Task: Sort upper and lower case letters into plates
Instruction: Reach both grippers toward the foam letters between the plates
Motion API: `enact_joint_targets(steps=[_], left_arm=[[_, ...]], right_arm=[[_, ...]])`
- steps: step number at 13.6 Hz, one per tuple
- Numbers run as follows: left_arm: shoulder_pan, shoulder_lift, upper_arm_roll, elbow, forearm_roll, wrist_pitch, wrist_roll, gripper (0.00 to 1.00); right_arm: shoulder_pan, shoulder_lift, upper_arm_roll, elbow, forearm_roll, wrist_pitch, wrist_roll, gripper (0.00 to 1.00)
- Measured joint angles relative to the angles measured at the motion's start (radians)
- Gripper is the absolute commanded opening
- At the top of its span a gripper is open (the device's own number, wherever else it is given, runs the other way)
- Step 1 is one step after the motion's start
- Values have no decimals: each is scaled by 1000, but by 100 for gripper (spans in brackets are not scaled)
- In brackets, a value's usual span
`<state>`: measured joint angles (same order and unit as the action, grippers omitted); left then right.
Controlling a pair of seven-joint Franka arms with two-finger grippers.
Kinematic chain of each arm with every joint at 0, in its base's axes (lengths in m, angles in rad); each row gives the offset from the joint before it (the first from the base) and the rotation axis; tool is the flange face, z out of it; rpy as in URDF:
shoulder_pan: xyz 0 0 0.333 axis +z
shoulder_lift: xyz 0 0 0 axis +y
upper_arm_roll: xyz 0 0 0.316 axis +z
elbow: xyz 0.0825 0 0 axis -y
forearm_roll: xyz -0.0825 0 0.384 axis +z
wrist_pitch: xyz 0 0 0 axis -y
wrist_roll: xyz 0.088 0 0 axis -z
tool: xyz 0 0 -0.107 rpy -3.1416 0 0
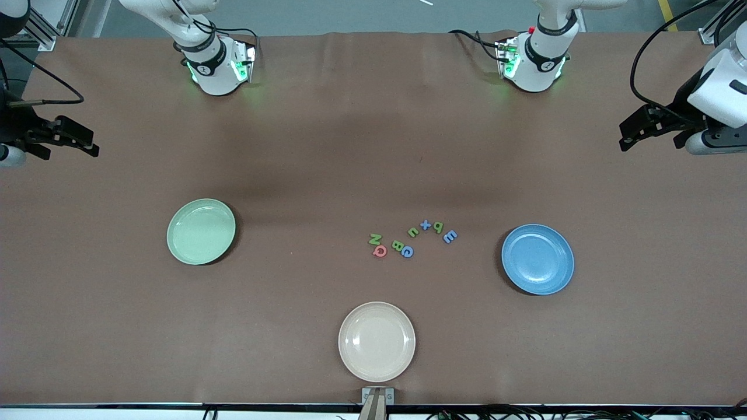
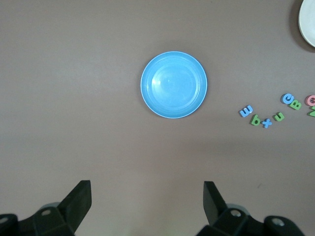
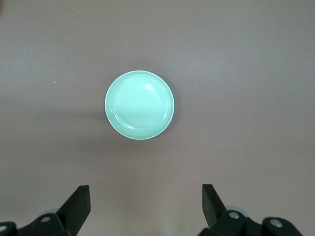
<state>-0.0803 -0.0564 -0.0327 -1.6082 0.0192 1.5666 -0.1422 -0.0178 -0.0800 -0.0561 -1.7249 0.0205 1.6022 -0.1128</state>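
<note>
Eight small letter pieces in green, blue and pink-red lie in a loose arc mid-table, between the mint green plate and the blue plate. Both plates hold nothing. My left gripper hangs open and empty high over the left arm's end of the table; its wrist view shows its open jaws, the blue plate and the letters. My right gripper hangs open and empty over the right arm's end; its wrist view shows its open jaws and the mint plate.
A cream-beige plate, holding nothing, lies nearer the front camera than the letters; its edge shows in the left wrist view. The two arm bases stand at the table's back edge. A brown mat covers the table.
</note>
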Motion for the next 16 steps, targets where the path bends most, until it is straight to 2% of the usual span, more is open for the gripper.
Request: enact_joint_targets(steps=[8, 12, 16], left_arm=[[-7, 32, 0, 2, 1, 2, 0, 100], [-24, 173, -11, 0, 2, 91, -135, 100], [-141, 368, -32, -5, 2, 268, -487, 100]], right_arm=[[0, 0, -1, -1, 14, -1, 22, 100], [0, 0, -2, -1, 14, -3, 22, 100], [-1, 19, -8, 1, 14, 3, 22, 100]])
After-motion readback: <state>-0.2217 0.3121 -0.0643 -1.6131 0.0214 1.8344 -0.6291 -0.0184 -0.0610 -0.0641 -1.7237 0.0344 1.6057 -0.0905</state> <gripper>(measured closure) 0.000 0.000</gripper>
